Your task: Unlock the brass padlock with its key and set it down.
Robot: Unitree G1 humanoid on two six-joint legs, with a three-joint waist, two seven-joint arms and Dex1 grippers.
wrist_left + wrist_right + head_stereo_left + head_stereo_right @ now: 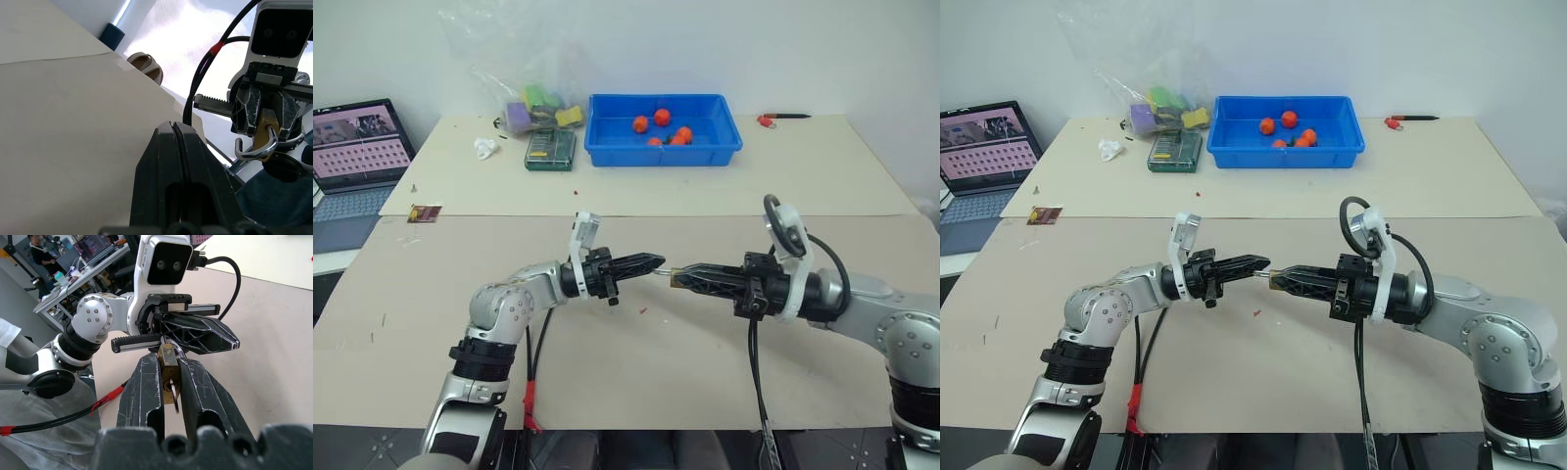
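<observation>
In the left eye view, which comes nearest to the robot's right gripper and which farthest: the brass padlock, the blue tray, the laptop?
1. Brass padlock: clamped between the fingers of the right gripper, at mid-table.
2. Blue tray: at the back of the table, holding small orange-red things.
3. Laptop: off the table's far left edge.

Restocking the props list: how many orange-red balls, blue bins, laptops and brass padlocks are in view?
Orange-red balls in the bin: 5
Blue bin: 1
Laptop: 1
Brass padlock, clamped in the right gripper: 1
Total: 8
</observation>
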